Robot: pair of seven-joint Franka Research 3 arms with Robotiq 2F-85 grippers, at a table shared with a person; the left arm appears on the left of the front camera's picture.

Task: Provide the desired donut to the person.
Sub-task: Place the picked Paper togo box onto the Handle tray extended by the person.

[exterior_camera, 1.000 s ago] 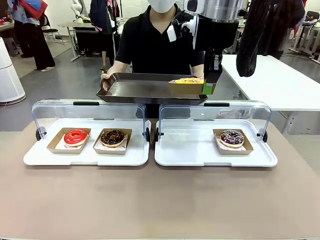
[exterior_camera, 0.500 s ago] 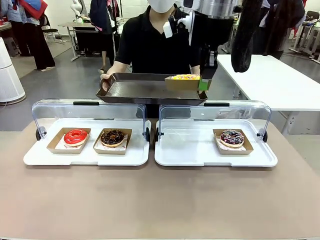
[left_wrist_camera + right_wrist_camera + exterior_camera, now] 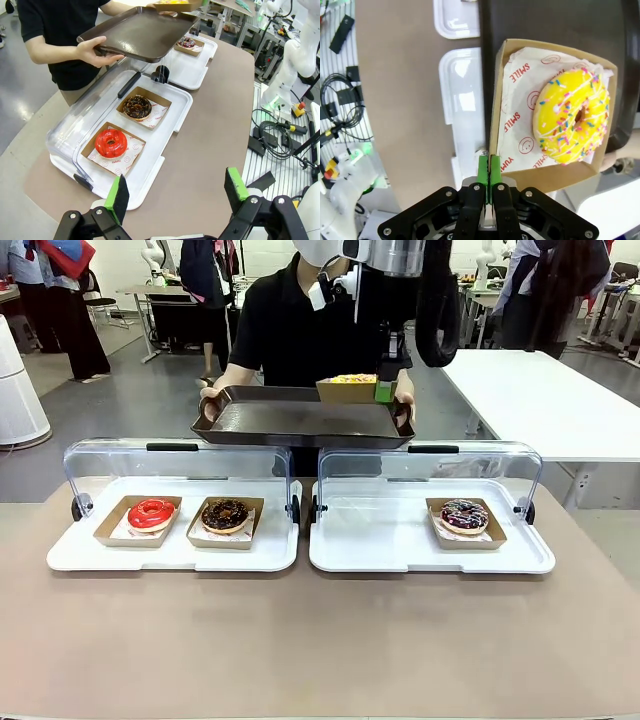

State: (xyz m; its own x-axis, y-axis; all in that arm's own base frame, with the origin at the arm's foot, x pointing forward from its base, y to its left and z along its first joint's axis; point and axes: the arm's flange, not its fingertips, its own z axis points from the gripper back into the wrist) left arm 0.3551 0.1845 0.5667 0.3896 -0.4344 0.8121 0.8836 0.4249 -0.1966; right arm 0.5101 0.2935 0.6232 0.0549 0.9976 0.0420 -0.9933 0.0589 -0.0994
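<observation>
Nearly done — the right tool point(image 3: 489, 161) is clenching the donut box point(image 3: 547, 177), the person point(image 3: 300, 330) is holding a tray point(image 3: 550, 25) beneath it; releasing is remaining.

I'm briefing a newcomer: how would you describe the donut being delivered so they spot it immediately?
Find the dark brown tray held by the person in the black T-shirt. At its right end the right gripper pinches a brown cardboard box. Inside sits the yellow-iced donut with coloured sprinkles, unlike the red donut, chocolate donut and purple-glazed donut below.
</observation>
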